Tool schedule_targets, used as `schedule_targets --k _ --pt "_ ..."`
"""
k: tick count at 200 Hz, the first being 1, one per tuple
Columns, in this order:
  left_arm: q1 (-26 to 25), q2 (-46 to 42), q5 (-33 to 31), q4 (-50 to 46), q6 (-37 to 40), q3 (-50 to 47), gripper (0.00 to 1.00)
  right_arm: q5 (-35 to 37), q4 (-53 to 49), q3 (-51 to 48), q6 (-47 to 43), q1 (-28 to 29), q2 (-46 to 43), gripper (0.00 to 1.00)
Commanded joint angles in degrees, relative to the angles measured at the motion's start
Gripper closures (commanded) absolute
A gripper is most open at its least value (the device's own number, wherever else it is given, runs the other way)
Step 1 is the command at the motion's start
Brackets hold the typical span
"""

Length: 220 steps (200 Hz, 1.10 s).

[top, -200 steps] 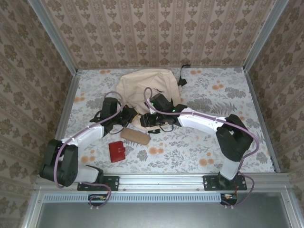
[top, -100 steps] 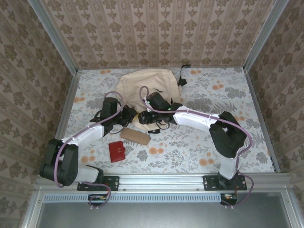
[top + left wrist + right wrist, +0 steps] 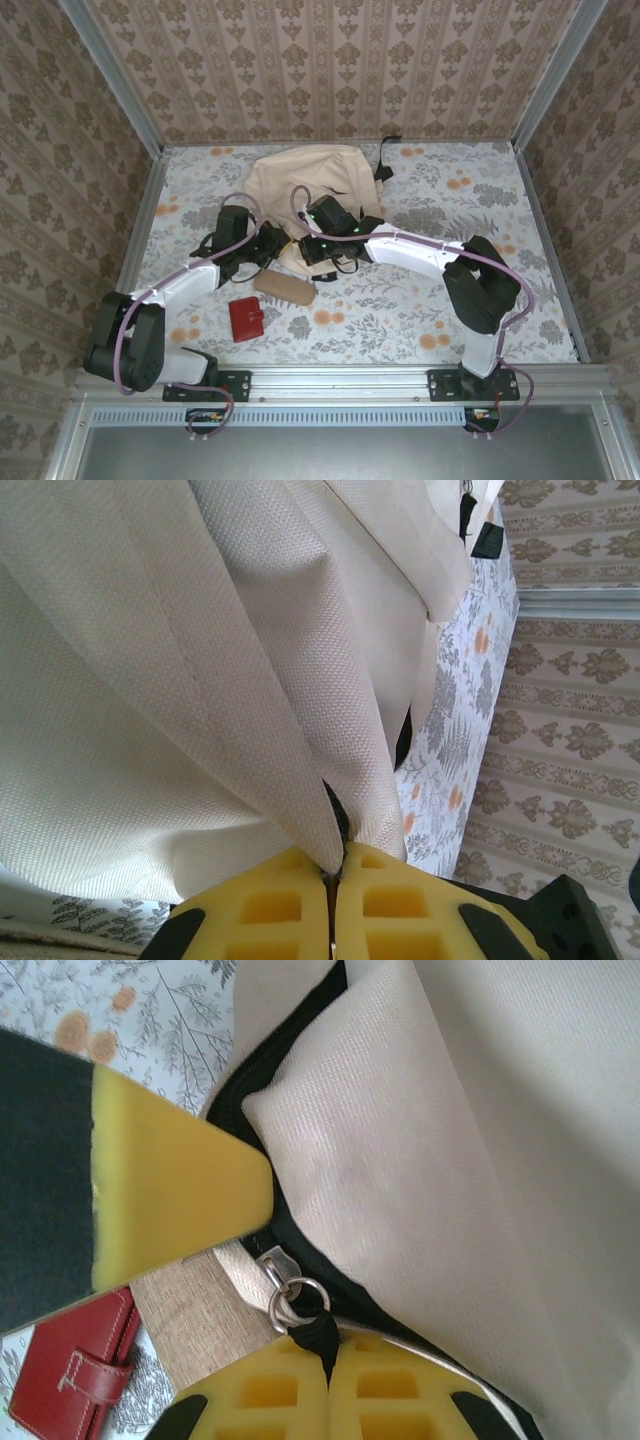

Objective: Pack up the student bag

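Top external view puts the student bag (image 3: 300, 175) toward the far side of the bench (image 3: 430, 300), lying flat and slightly left of the middle. Its near edge is covered by both arms' wrists, which meet over it, so the opening cannot be made out from above. A black strap (image 3: 383, 160) trails off the bag's far right corner.

Left wrist view is close up on cream weave. The left tool (image 3: 333, 878) has its yellow pads pressed together on a peaked fold of the bag's fabric, with a sliver of dark lining showing just above the pinch. Which part of the bag this fold belongs to cannot be told, as the frame cuts the cloth off on two sides.

Right wrist view shows the dark zipper line curving round a cream flap. The right tool (image 3: 328, 1360) is closed on the black zipper pull tab (image 3: 322, 1335), which hangs from a small metal ring (image 3: 300, 1300) on the slider. The tab's lower end is lost between the pads. A yellow and black wedge (image 3: 150, 1190) reaches in from the left, just beside the zipper; it looks like one of the other tool's fingers, though most of it is cut off.

Near the bag's near edge lies a tan oblong item (image 3: 285, 288), whose woven surface is partly hidden beneath the slider in the right wrist view. Just beside it sits a red wallet (image 3: 245, 318) with a strap closure, cropped at that frame's corner.
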Motion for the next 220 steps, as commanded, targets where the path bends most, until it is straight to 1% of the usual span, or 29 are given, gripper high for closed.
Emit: schedule_targets --k 1,20,84,159,188,220 --pt "0.5 0.8 -2.7 -1.3 2.6 -0.7 0.98 4.9 -11.7 1.8 -0.7 -0.4 -3.6 1.0" --pt "0.9 0.8 -3.3 -0.6 2.8 -1.5 0.98 5.9 -16.4 2.1 -0.2 -0.4 -3.7 1.0" --pt "1.6 1.0 -4.2 -0.9 4.0 -2.3 0.98 14.2 -24.2 4.1 1.9 -0.4 -2.9 1.0" --pt "4.3 0.1 -4.5 -3.2 6.9 -1.6 1.0 21.5 -33.2 4.5 0.3 -1.2 -5.5 1.0" --pt "5.5 0.1 -4.4 -4.4 8.7 0.5 1.0 24.2 -34.5 5.0 -0.2 -2.2 -6.2 1.0" --pt "6.5 1.7 -4.2 -5.8 11.7 5.1 1.0 26.7 -35.1 4.8 -0.5 -4.4 -8.1 1.0"
